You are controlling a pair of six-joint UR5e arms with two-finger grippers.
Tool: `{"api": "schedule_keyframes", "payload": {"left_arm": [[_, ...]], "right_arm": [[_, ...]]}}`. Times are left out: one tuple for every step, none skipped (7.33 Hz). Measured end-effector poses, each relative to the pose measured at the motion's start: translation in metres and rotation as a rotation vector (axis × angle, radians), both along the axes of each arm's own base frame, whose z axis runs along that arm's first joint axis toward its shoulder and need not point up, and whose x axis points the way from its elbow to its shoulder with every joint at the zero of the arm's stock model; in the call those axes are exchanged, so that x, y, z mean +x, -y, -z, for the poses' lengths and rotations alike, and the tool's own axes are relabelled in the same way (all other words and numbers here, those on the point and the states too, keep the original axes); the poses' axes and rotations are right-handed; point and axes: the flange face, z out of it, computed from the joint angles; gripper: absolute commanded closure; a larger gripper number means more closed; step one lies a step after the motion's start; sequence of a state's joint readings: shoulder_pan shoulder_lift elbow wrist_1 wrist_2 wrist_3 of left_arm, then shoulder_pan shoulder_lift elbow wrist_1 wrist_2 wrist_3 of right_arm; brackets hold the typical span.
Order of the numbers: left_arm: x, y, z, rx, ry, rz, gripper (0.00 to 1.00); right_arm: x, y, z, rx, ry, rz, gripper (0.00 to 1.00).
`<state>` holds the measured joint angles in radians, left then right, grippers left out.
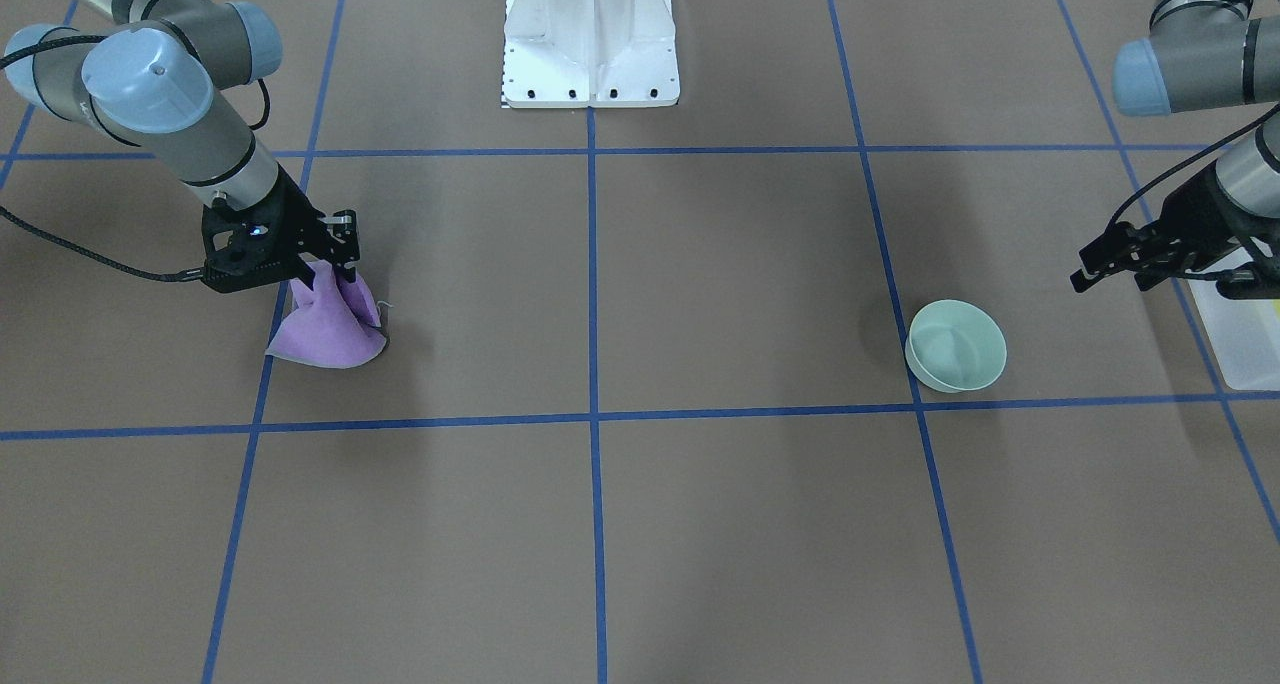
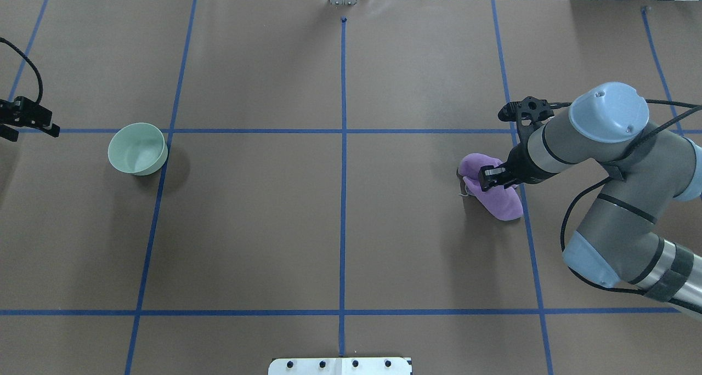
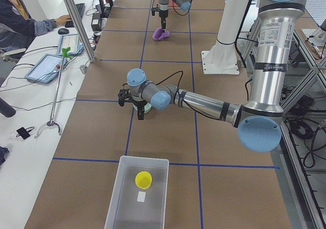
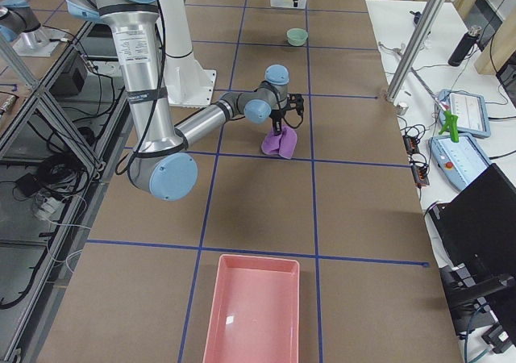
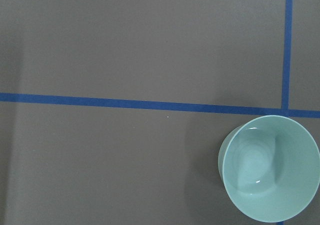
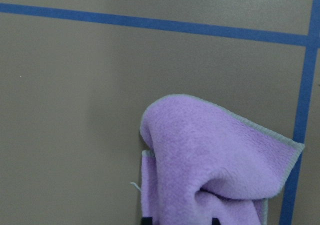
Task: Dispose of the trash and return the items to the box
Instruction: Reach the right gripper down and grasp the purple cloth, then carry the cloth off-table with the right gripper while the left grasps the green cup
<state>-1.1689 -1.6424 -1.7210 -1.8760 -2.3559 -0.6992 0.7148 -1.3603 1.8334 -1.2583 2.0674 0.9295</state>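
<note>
Purple cloth [image 6: 215, 155], between the right pincer's closing fingers, may slip if the hold is thin; left pincer [image 1: 1105, 269], wide and empty, hangs between box [image 3: 114, 208] and bowl [image 1: 955, 346]; cup [image 3: 143, 179] lies in box.

The translucent frosted-white rectangular plastic bin [image 1: 1240, 356], near the shallow round mint-green plastic bowl [image 1: 956, 346], is cut by the front view's edge and partly covered by the left gripper [image 1: 1108, 276]. The left wrist view's edge cuts that bowl. Far from the bowl, the folded purple fleece cloth [image 1: 330, 334] is between the fingertips of the right gripper [image 1: 325, 272]. A white scrap [image 3: 141, 197] in the bin is too small to name.
</note>
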Motion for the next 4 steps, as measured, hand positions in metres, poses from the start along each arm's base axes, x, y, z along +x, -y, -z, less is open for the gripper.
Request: {"api": "schedule_keyframes", "payload": {"left_arm": [[0.000,0.001,-0.003,-0.005,0.003,0.000,0.09],[0.002,0.002,-0.010,-0.013,0.015,0.003,0.10],[0.008,0.002,-0.016,-0.012,0.038,0.010,0.10],[0.023,0.000,-0.018,-0.008,0.057,0.020,0.10]], "right_arm": [[0.002,0.001,0.001,0.009,0.002,0.003,1.00],[0.010,0.007,0.003,0.012,0.008,-0.006,1.00],[0.031,0.020,0.010,0.007,0.030,-0.020,1.00],[0.072,0.041,0.019,-0.002,0.071,-0.045,1.00]]}}
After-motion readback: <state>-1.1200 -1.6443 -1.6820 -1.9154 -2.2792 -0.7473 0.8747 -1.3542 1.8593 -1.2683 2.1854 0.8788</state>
